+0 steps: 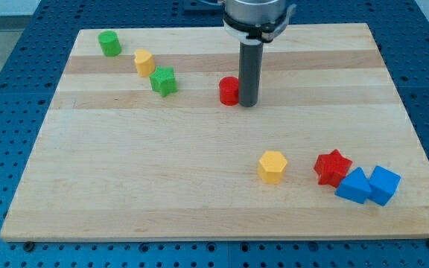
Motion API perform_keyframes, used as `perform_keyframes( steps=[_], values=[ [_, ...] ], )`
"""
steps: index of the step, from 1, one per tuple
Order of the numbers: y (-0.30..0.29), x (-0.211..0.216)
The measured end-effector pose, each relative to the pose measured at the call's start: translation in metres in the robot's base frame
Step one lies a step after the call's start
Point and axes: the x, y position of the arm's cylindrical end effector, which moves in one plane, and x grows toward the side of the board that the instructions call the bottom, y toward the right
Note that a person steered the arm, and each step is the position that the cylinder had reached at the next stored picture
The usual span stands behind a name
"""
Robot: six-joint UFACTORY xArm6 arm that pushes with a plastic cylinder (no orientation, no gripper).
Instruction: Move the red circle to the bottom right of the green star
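Note:
The red circle (229, 91) sits on the wooden board (162, 179), a little above the middle. My tip (248, 103) touches its right side. The green star (164, 81) lies to the view's left of the red circle, at about the same height, well apart from it.
A yellow block (144, 62) sits just up-left of the green star, and a green circle (110, 43) is near the top left corner. A yellow hexagon (272, 166), a red star (332, 167) and two blue blocks (354, 185) (383, 184) lie at the lower right.

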Motion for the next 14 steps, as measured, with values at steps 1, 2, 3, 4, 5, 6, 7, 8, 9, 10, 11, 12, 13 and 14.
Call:
perform_keyframes(
  steps=[1,2,3,4,5,6,7,8,9,10,11,12,13,14],
  values=[
    [0.0,-0.012],
    [0.0,-0.021],
    [-0.006,-0.045],
    [-0.028,-0.049],
    [-0.051,-0.049],
    [-0.059,-0.049],
    [-0.059,-0.049],
    [-0.059,-0.049],
    [-0.061,-0.048],
    [-0.062,-0.047],
    [-0.063,-0.045],
    [-0.064,-0.044],
    [-0.064,-0.043],
    [-0.069,-0.04]
  ],
)
